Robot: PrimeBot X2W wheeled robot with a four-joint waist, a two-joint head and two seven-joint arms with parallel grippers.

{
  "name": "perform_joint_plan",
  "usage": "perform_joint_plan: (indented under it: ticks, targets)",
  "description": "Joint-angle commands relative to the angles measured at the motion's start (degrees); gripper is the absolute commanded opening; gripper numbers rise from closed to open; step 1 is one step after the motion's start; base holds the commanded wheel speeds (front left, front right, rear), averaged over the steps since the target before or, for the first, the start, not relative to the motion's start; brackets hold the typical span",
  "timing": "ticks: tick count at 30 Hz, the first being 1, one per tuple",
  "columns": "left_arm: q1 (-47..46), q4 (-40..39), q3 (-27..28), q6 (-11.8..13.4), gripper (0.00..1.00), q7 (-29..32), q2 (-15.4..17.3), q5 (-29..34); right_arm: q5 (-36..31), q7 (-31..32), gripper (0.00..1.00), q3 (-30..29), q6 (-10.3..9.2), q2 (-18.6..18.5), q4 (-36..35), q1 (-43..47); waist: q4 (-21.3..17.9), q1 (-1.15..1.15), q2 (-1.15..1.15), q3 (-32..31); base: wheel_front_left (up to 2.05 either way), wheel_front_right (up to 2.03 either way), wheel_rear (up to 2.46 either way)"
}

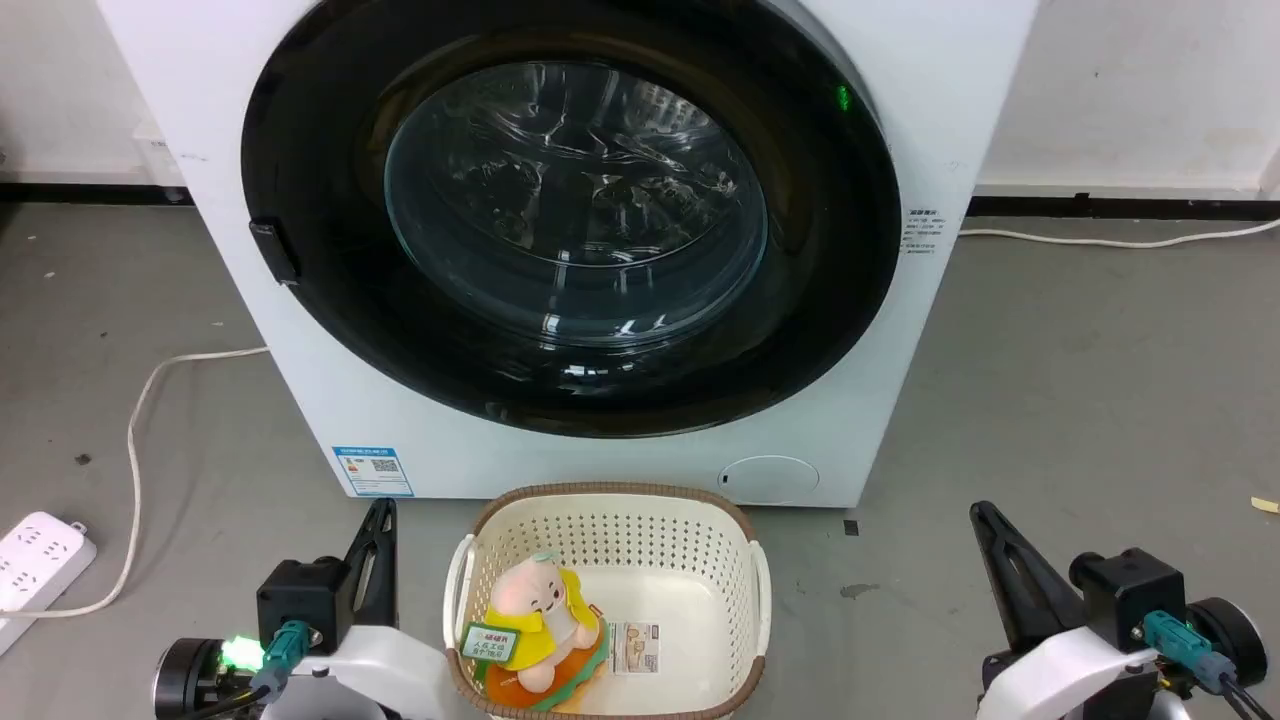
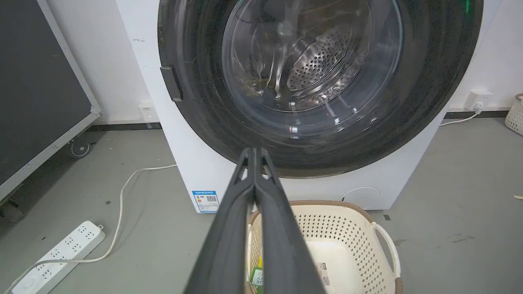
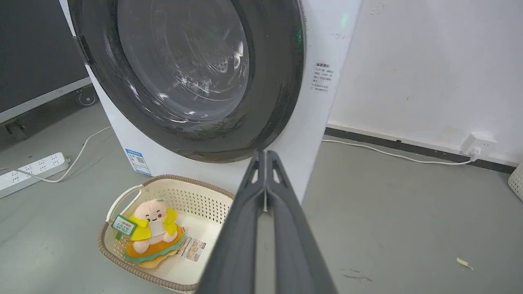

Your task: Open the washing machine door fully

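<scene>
- The left gripper point(image 2: 254, 154) had its two long dark fingers pinched together on nothing. It sat low and well short of the machine, aimed at the lower rim of the door.
- The right gripper point(image 3: 264, 155) was likewise closed and empty, on the other side of the basket.
- Between them the cream basket point(image 1: 610, 492), with a plush toy point(image 1: 535, 620) inside, stood just before the machine, beneath the door.
- The washing machine door point(image 1: 575, 200) lay shut against the front of the washing machine point(image 1: 560, 465). Its small black tab point(image 1: 273, 250) was on the robot's left edge, about mid-height.
- The step in hand looked like the reach to that tab, and the left arm was the nearer one.
- The fingers would need to part before arriving, or one tip could hook behind the tab, because the glossy ring offered no other purchase.
- The hinge was probably opposite the tab, so the pull should go outward first and then follow an arc to the right.
- A straight pull risked slipping off the tab.
- Whether the swinging door would pass above the basket rim could not be told, so a slow start was wise.
</scene>
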Motion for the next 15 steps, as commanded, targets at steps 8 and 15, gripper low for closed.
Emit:
perform_joint_plan:
  ticks: [8,15]
  targets:
    - [-0.02,-0.23,-0.01,0.16,0.0,0.02,0.07,0.16,-0.43,0.02,0.0,-0.04,-0.04,0.24,0.16,-0.69,0.0,0.0,0.0,0.0,0.0,0.0,0.0]
    - [-0.02,-0.23,-0.01,0.16,0.0,0.02,0.07,0.16,-0.43,0.02,0.0,-0.04,-0.04,0.24,0.16,-0.69,0.0,0.0,0.0,0.0,0.0,0.0,0.0]
